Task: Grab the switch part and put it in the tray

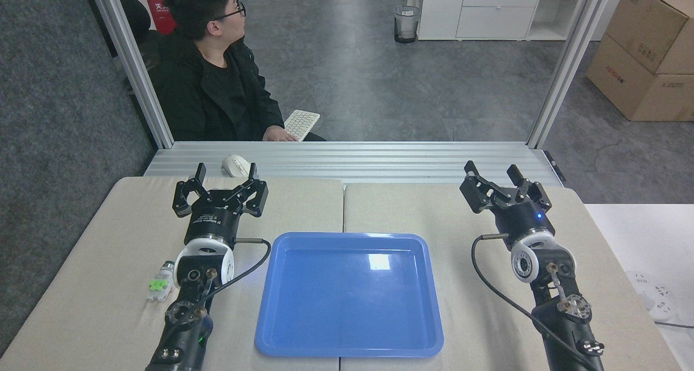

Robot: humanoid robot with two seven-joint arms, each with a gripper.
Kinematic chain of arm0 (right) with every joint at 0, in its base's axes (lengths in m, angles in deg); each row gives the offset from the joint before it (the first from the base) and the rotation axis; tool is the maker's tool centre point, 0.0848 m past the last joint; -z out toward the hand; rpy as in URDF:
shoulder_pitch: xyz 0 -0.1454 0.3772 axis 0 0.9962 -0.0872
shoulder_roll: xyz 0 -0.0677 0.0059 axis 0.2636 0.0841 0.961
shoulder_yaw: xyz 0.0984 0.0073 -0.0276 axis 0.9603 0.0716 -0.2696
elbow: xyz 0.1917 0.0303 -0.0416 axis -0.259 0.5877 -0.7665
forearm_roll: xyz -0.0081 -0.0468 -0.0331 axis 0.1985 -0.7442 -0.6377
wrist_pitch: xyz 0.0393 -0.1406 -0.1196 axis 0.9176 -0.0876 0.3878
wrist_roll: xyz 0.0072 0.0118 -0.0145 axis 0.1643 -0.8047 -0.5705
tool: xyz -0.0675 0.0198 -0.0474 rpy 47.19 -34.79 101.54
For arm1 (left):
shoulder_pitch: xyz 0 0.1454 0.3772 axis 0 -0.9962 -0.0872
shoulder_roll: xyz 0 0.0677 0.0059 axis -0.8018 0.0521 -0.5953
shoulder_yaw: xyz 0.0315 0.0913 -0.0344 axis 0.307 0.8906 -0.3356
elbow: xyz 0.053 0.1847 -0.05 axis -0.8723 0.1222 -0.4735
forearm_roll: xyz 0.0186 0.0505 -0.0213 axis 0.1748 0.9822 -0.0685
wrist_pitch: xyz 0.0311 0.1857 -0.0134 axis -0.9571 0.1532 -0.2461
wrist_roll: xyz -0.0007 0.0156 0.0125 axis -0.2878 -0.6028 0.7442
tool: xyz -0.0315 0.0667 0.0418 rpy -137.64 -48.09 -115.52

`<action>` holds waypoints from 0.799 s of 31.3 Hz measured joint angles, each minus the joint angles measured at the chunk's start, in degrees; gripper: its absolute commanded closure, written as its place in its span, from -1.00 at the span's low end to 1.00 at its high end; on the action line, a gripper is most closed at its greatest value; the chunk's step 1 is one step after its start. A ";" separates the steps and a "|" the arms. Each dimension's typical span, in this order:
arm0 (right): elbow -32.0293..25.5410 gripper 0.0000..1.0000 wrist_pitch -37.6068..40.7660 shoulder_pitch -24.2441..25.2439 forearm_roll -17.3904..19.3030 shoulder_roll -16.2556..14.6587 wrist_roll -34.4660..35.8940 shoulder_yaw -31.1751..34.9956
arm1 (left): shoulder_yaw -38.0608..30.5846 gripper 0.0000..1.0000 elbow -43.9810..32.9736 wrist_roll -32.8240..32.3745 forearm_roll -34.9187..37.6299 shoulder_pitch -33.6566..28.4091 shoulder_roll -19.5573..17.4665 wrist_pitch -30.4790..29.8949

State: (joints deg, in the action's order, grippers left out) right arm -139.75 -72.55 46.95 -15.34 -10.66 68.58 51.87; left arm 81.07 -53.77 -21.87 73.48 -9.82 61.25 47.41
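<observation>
The switch part [160, 284], a small white block with a green top and a silvery end, lies on the beige table at the left, just left of my left arm's wrist. The glossy blue tray [349, 338] sits in the middle of the table with nothing in it. My left gripper [224, 179] is open, well beyond the switch part near the table's far edge. On the far right my right gripper [494, 176] is open too, holding nothing.
A white computer mouse [236, 165] rests on the aluminium ledge just beyond my left gripper. A person [209, 72] in black sits behind the ledge at a keyboard [301, 123]. A white power strip [650, 300] lies on the side table at right.
</observation>
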 measured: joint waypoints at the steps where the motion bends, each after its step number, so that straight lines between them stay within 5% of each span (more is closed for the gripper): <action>1: 0.00 -1.00 0.00 0.00 0.00 0.00 0.00 0.00 | -0.01 -1.00 0.00 0.00 0.00 0.00 0.00 0.00; 25: 0.00 -1.00 0.00 0.00 -0.86 -0.01 -0.16 -0.19 | -0.06 -1.00 0.00 0.00 -0.01 -0.14 -0.04 -0.01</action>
State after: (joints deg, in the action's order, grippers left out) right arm -139.75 -72.55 46.95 -16.20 -10.67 68.42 51.68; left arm 81.01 -53.77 -21.87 73.47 -9.96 61.21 47.40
